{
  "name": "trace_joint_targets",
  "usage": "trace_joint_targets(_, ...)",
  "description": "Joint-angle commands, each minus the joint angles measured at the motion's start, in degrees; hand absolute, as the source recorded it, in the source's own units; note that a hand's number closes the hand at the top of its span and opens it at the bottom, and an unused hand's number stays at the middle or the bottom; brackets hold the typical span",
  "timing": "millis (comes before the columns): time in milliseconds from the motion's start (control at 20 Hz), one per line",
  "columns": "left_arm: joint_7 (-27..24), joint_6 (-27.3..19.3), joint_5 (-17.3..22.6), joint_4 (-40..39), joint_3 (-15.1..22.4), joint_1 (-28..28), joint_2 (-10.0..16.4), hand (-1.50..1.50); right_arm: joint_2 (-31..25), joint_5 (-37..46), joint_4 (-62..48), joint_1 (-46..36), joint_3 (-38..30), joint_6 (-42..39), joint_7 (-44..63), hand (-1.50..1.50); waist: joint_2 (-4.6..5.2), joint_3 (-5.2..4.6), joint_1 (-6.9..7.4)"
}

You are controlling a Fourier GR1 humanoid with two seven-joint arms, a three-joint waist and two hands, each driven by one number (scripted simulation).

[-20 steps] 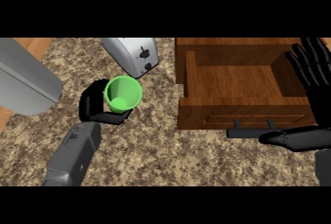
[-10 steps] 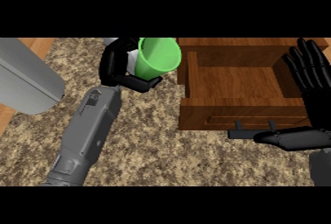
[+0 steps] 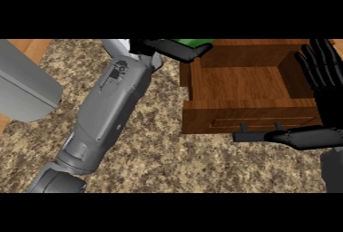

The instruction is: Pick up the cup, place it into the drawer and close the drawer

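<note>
Cup (image 3: 194,42), bright green and mostly hidden, is clasped in the curled left hand (image 3: 169,46) near the drawer (image 3: 221,117).

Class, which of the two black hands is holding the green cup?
The left hand, at the top beside the drawer, curls round the cup; the right hand stands open, fingers straight.

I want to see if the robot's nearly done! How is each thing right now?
green cup: held by the left hand at the far left corner of the drawer, not inside yet.
drawer: open, nothing inside.
left hand: shut round the green cup.
right hand: open, fingers up, resting at the drawer's right side.
</note>
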State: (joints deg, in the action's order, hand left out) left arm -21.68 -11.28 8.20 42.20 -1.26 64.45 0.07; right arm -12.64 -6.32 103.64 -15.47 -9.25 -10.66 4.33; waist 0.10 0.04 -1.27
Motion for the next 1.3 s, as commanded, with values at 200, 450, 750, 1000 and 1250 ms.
trace_joint_targets(200,5.5,-8.3,5.0,-15.9,6.1,9.9,-0.1,1.50,1.0,0.1,1.2,-1.5,2.5,-0.3,1.4,-1.50,0.71,0.01,-2.84)
trace_joint_targets(450,7.8,-10.6,6.7,-22.3,11.7,14.2,-0.1,1.50,0.0,-1.8,0.1,-2.5,0.6,-1.5,0.1,-1.50,1.10,0.07,-4.52)
trace_joint_targets(750,10.4,-4.0,8.1,-25.6,19.0,12.1,-0.1,1.50,-0.5,-1.6,-3.4,-6.9,1.3,-2.5,-1.0,-1.50,2.24,0.14,-7.68)
trace_joint_targets(1000,10.2,-3.6,10.1,-25.7,22.0,10.3,-0.1,-1.50,1.5,-1.5,-2.5,-4.9,3.6,-3.1,-2.3,-1.50,2.54,0.11,-9.63)
trace_joint_targets(1250,5.7,-4.9,15.9,-22.1,21.1,7.2,-0.1,-1.50,2.5,-5.1,-2.1,-8.4,6.5,-6.1,0.1,-1.50,2.83,0.00,-11.36)
